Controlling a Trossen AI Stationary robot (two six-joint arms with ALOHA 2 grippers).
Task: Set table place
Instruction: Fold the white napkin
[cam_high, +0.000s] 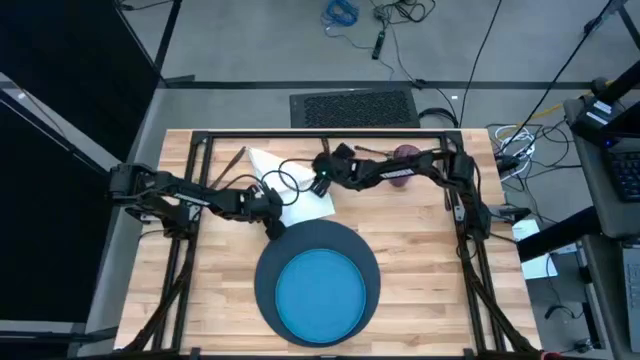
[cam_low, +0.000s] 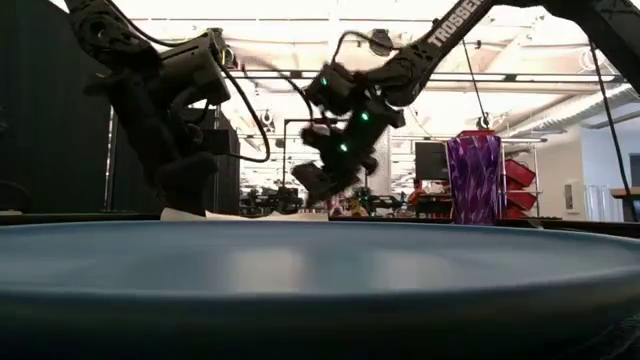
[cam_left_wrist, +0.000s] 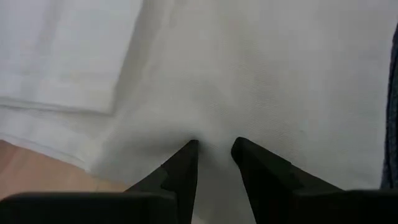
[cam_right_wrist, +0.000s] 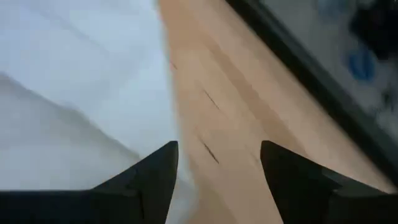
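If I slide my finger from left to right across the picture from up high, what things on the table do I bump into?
Left end effector → white cloth napkin → right end effector → small purple cup. The bright blue round plate on the dark navy round mat spans the middle, so it has no clear turn.

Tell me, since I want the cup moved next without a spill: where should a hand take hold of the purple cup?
Grip the purple cup around its side wall, about mid-height, coming in level from the open table side nearest the right hand. It stands upright and tall with near-straight walls, so a sideways pinch probably holds better than one on the rim. The left hand is at the napkin.
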